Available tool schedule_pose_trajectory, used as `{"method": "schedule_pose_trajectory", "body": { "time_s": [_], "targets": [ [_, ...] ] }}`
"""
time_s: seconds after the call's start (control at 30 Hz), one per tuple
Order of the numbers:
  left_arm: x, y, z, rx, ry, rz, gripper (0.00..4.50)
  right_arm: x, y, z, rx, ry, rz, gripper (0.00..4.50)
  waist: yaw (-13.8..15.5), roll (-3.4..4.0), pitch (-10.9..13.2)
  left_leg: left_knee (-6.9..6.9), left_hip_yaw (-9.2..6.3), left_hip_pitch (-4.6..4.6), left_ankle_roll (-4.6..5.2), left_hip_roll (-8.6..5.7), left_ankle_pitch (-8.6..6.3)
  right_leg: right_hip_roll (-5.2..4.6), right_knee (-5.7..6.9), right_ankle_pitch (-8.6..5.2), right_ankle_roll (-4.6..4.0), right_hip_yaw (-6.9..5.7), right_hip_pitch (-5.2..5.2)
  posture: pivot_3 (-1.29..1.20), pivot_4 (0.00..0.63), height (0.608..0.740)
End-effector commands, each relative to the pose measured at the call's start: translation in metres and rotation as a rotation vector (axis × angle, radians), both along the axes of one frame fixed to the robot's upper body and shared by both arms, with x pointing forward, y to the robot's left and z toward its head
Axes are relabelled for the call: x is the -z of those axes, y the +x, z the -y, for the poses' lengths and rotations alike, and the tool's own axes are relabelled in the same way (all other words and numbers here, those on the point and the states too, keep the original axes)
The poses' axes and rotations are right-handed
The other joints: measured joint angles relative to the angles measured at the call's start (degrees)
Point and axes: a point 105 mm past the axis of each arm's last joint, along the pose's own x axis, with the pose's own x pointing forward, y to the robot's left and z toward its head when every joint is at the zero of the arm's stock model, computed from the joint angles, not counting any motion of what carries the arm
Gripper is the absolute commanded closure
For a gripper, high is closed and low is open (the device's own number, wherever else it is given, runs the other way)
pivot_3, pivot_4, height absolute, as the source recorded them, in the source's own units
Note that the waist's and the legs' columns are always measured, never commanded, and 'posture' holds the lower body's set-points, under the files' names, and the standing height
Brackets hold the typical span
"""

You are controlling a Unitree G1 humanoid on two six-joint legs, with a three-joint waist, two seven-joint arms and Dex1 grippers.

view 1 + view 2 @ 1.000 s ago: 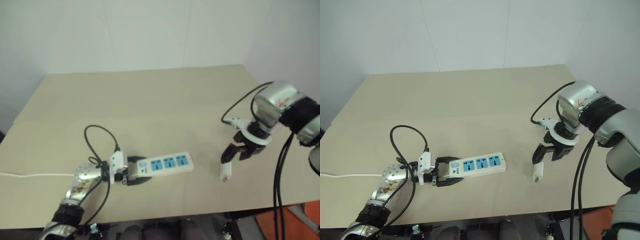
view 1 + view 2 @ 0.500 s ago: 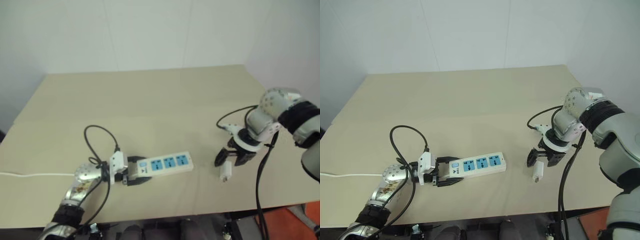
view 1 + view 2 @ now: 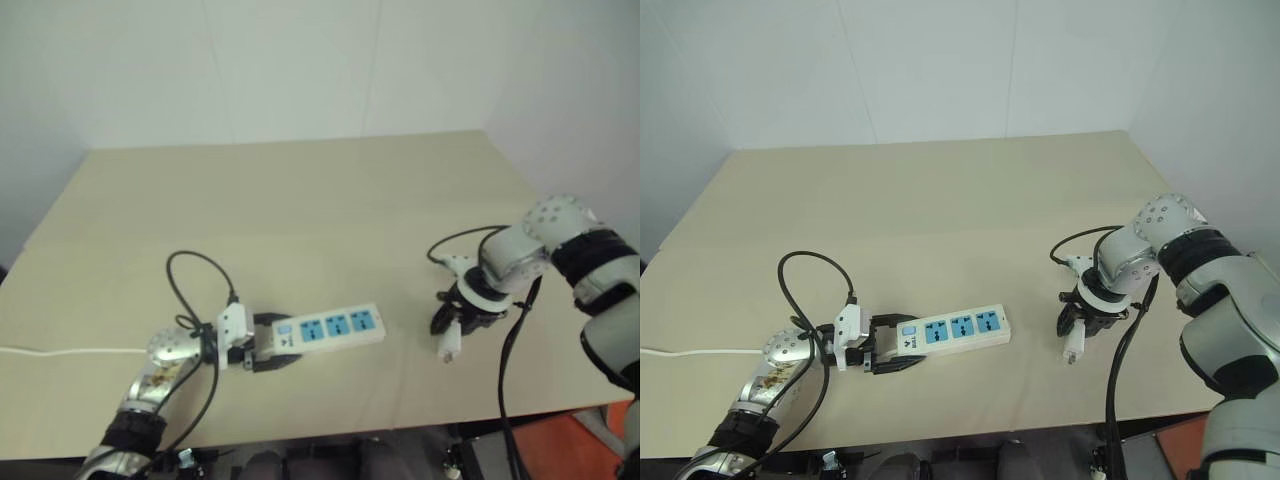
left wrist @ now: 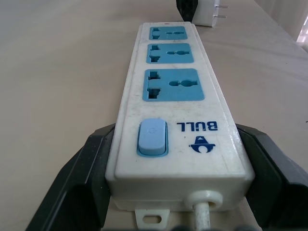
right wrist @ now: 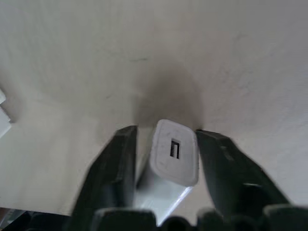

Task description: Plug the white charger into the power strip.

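Both arms are silver metal with black bands near the elbows, and loose black cables loop off each wrist. The left gripper (image 3: pixel 883 345) and right gripper (image 3: pixel 1077 318) are white blocky housings with chunky matte black fingers (image 5: pixel 115 168).

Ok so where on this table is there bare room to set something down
The far half of the table, behind the power strip and both arms, is bare. So is the stretch between the strip's free end and the white charger. It's crowded around the left gripper and its looping cable, and at the right gripper.
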Motion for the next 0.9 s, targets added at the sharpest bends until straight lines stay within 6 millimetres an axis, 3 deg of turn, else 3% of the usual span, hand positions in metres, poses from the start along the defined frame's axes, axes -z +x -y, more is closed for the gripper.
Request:
{"method": "schedule_pose_trajectory", "body": {
  "time_s": [0.03, 0.2, 0.3, 0.53, 0.63, 0.77, 0.9],
  "targets": [
    [0.026, -0.009, -0.006, -0.006, 0.073, -0.105, 1.22, -0.006, 0.001, -0.01, -0.036, 0.041, 0.03, 3.35, -0.24, 0.01, -0.01, 0.0, 0.0, 0.0, 0.0, 0.0, 0.0, 0.0, 0.0, 0.0, 0.0, 0.0, 0.02, 0.0, 0.15, 0.74],
    [0.026, -0.009, -0.008, -0.009, 0.077, -0.103, 1.22, -0.018, 0.006, -0.014, -0.065, 0.038, 0.104, 3.35, -0.71, 0.02, -0.02, 0.0, 0.0, -0.01, 0.0, 0.0, 0.0, 0.0, -0.02, 0.01, 0.02, 0.01, 0.04, 0.0, 0.15, 0.74],
    [0.026, -0.009, -0.008, -0.008, 0.079, -0.103, 1.22, -0.036, 0.022, -0.02, -0.025, 0.072, 0.274, 3.35, -0.72, 0.02, -0.02, 0.0, -0.02, -0.08, 0.01, 0.01, 0.0, 0.0, -0.03, 0.01, 0.03, 0.0, 0.0, 0.0, 0.15, 0.74],
    [0.022, -0.005, -0.005, 0.01, 0.08, -0.089, 1.22, -0.105, 0.043, -0.06, -0.158, 0.277, 0.777, 3.35, -0.54, 0.0, -0.04, 0.0, -0.03, -0.14, 0.01, 0.0, 0.0, 0.0, -0.07, 0.02, 0.1, 0.0, -0.03, 0.0, 0.15, 0.74],
    [0.02, -0.002, -0.005, 0.014, 0.085, -0.08, 1.22, -0.122, 0.048, -0.069, -0.217, 0.354, 0.994, 3.35, -0.38, -0.05, -0.06, 0.02, -0.05, -0.14, 0.01, 0.0, 0.0, -0.01, -0.13, 0.04, 0.15, 0.0, -0.01, 0.0, 0.15, 0.74],
    [0.017, 0.001, -0.008, 0.015, 0.096, -0.065, 1.22, -0.13, 0.06, -0.073, -0.233, 0.346, 1.304, 3.35, -0.32, -0.06, -0.07, 0.04, -0.03, -0.15, 0.01, -0.01, 0.0, -0.02, -0.15, 0.07, 0.19, 0.01, -0.01, 0.0, 0.15, 0.74],
    [0.013, 0.004, -0.012, 0.013, 0.107, -0.055, 1.22, -0.137, 0.069, -0.08, -0.241, 0.337, 1.487, 3.35, -0.67, -0.06, -0.07, 0.04, 0.02, -0.09, 0.01, -0.03, 0.0, -0.01, -0.09, 0.09, 0.18, 0.07, -0.02, 0.0, 0.15, 0.74]
  ]
}}
